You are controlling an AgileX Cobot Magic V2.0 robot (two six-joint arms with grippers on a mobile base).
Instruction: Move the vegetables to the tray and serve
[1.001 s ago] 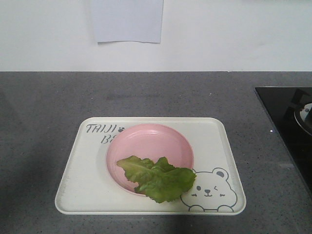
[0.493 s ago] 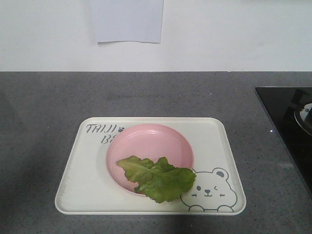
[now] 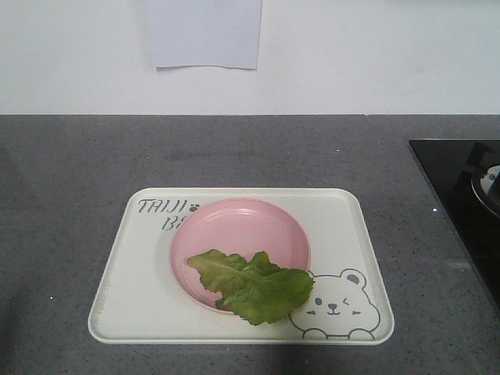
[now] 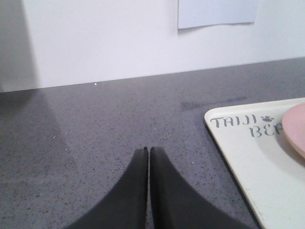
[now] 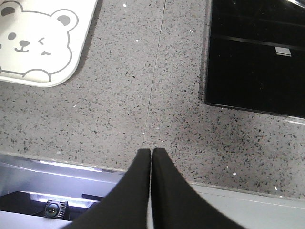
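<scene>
The tray [image 3: 141, 289] lies flat on the grey speckled countertop [image 3: 70, 172], long side toward the front camera. It carries 1 round pink plate [image 3: 242, 230], set slightly left of the tray's centre and covering part of the grey "TAIJI BEAR" lettering. The printed bear drawing [image 3: 336, 306] occupies the tray's near right corner.

The vegetables [image 3: 254, 285] rest in the pink plate, on its near half. The right end of the leaves overhangs the plate rim and reaches just beside the bear drawing. The rest of the plate holds nothing else.

The left gripper [image 4: 148, 151] has its 2 black fingers pressed together, gripping nothing, above bare countertop to the left of the tray. The right gripper [image 5: 151, 152] likewise has its 2 fingers together and empty, above the countertop's near edge, between the tray's bear corner and the black cooktop [image 5: 257, 52].

A white sheet of paper [image 3: 205, 33] hangs on the wall behind the countertop.
</scene>
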